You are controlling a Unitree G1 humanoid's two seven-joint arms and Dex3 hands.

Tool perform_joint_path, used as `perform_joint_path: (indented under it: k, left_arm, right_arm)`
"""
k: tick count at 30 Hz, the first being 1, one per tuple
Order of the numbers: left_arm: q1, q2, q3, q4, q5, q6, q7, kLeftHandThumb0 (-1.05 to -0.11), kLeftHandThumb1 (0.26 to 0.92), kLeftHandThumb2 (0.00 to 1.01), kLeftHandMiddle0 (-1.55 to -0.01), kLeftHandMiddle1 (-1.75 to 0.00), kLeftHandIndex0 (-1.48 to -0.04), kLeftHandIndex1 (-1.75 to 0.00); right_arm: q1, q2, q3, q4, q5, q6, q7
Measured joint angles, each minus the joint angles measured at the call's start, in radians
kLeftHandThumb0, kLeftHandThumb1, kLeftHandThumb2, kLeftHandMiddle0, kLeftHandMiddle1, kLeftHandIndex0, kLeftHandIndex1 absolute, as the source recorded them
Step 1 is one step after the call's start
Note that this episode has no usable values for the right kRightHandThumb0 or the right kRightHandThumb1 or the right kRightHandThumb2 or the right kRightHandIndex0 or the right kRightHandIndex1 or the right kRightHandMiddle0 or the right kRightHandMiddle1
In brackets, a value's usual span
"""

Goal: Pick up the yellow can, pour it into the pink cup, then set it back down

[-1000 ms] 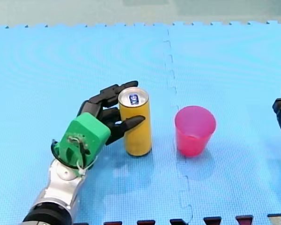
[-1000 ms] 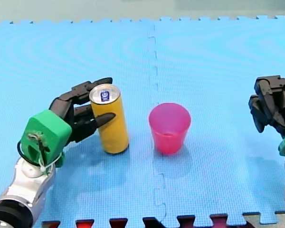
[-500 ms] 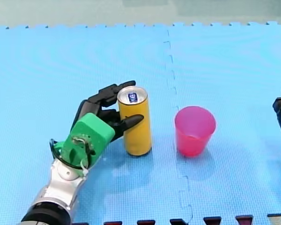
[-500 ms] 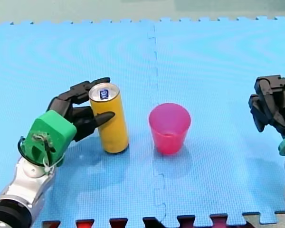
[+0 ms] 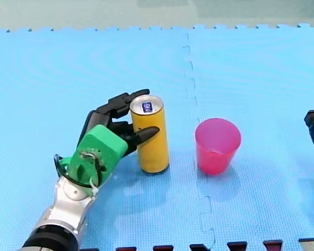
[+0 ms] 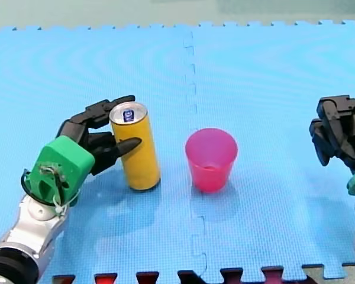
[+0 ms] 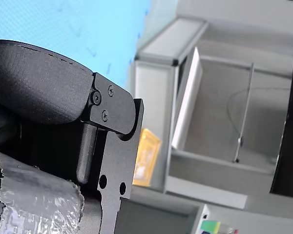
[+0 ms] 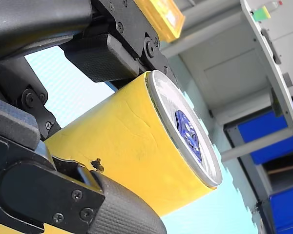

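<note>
Left robot hand (image 5: 115, 127) grips the yellow can (image 5: 152, 144) tighter now, tipping it slightly. Lift's next, I reckon; right robot hand (image 6: 337, 136) waits empty, far right.

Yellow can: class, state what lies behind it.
Behind the can, the left hand's upper fingers curl round its top; lower down, the can covers the view. The right hand is at the mat's right edge.

Black, green and silver robot limbs
Left robot hand (image 5: 116, 121): black, with boxy green plastic wrist housing (image 5: 99, 154), looped black cable (image 5: 57, 163), silver metal forearm (image 5: 68, 205); right robot hand (image 6: 337, 133): black, green-cuffed.
</note>
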Motion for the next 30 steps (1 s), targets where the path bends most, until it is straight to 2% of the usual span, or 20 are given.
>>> perform_joint_path:
  k: [7, 11, 17, 22, 30]
  left_arm:
    - [0.002, 0.006, 0.008, -0.054, -0.022, 0.065, -0.038, -0.413, 0.738, 0.00, -1.29, -0.04, -1.11, -0.01]
    - [0.007, 0.013, 0.014, -0.080, -0.037, 0.086, -0.064, -0.432, 0.737, 0.00, -1.30, -0.04, -1.11, 0.00]
    - [0.022, 0.021, 0.024, -0.107, -0.050, 0.083, -0.092, -0.452, 0.737, 0.00, -1.30, -0.03, -1.14, -0.01]
    - [0.028, 0.025, 0.033, -0.117, -0.057, 0.079, -0.106, -0.452, 0.739, 0.00, -1.34, -0.04, -1.23, -0.04]
    - [0.035, 0.024, 0.045, -0.117, -0.080, 0.032, -0.140, -0.438, 0.743, 0.00, -1.35, -0.03, -1.25, -0.02]
  right_arm:
    - [-0.014, 0.000, 0.000, 0.013, -0.001, 0.000, -0.001]
    - [-0.018, 0.001, 0.002, 0.013, -0.009, 0.002, -0.014]
    - [-0.021, 0.002, 0.015, 0.003, -0.027, 0.017, -0.036]
    - [-0.021, 0.002, 0.022, -0.010, -0.035, 0.027, -0.049]
    - [-0.014, 0.004, 0.032, -0.035, -0.042, 0.041, -0.066]
